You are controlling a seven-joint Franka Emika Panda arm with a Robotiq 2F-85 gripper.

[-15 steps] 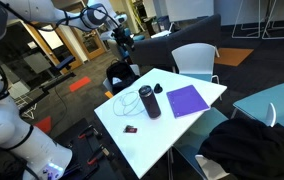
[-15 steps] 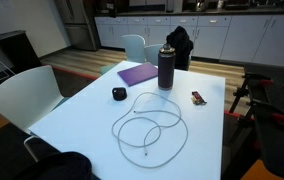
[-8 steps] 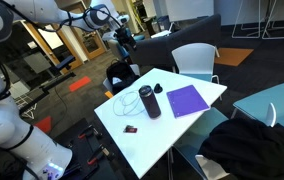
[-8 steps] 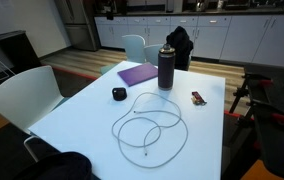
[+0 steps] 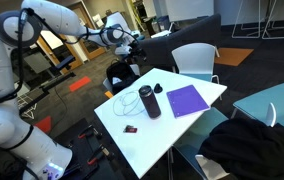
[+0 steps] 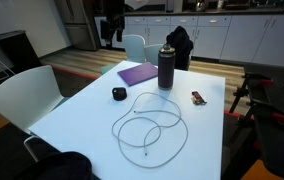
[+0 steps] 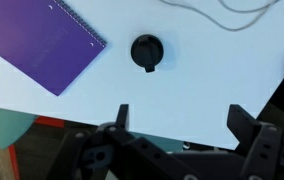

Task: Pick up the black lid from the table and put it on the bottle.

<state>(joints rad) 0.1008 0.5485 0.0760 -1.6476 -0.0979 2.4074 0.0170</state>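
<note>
The black lid (image 5: 160,89) is a small round cap lying on the white table (image 5: 152,135), next to the dark upright bottle (image 5: 149,101). Both show in the exterior views, the lid (image 6: 119,94) well apart from the bottle (image 6: 166,66). In the wrist view the lid (image 7: 145,51) lies on the table beyond my jaws. My gripper (image 7: 180,118) is open and empty. It hangs high in the air off the table's far side (image 5: 130,42), near the top of an exterior view (image 6: 110,25).
A purple notebook (image 6: 137,73) lies beside the bottle, also in the wrist view (image 7: 42,45). A white cable loop (image 6: 150,125) and a flat black piece with a red mark (image 6: 197,98) lie on the table. White chairs (image 6: 22,95) stand around it.
My arm has swung toward the table. The gripper now shows at the top of an exterior view where only its fingertips showed before. Table items have not moved.
</note>
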